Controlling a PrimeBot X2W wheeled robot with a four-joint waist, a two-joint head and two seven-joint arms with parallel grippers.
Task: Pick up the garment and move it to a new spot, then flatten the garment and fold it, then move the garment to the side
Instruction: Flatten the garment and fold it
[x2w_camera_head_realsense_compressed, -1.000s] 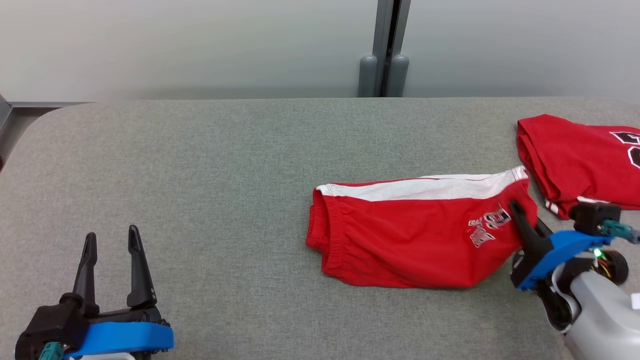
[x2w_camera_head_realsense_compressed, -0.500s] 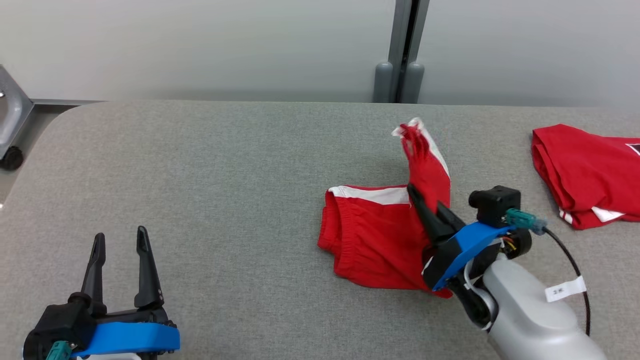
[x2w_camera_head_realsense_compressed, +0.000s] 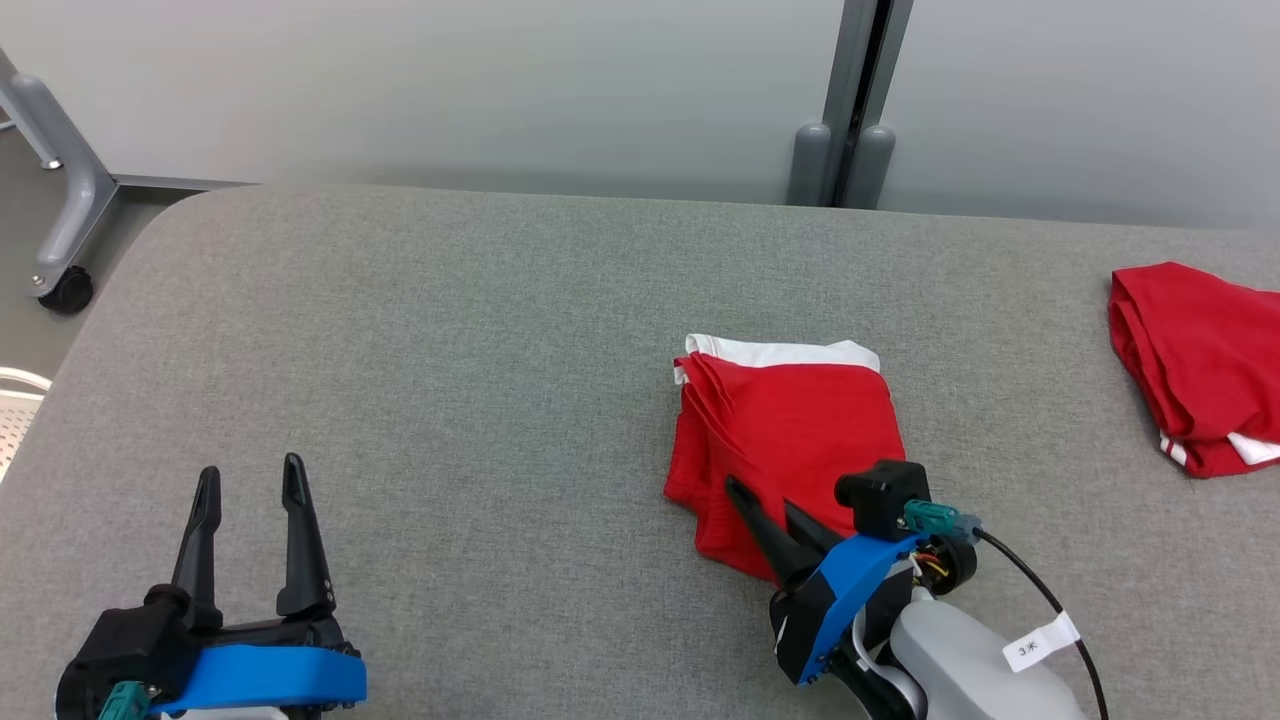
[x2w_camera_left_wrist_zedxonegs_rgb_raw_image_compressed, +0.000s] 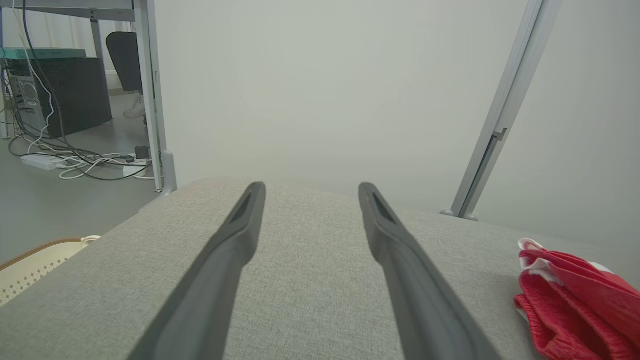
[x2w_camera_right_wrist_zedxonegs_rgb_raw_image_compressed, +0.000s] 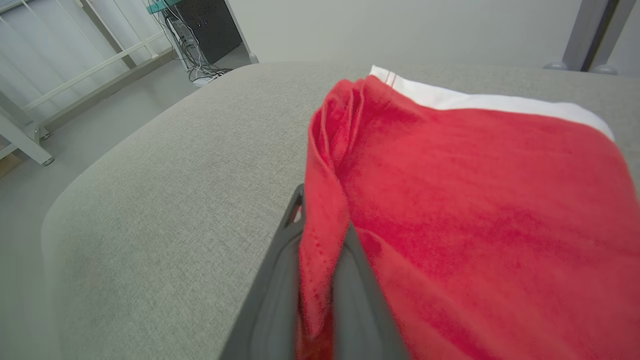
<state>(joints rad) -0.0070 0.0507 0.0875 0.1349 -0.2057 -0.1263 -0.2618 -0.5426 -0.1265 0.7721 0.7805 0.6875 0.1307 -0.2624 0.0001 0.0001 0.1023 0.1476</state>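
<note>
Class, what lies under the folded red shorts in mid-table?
Grey table fabric surrounds the shorts; anything beneath their folded layers is covered. The right tool pinches their near edge.

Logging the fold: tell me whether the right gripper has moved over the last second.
Yes. The right gripper went left: it was right of the wall post, now left of it, gripping the shorts.

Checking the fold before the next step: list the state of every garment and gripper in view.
red shorts: folded over on the table, white band at the far edge, near edge pinched.
right gripper: shut on the red shorts, cloth between its fingers.
left gripper: open, empty, over bare table.
second red garment: lying folded at the table's right side, apart from the shorts, untouched.
</note>
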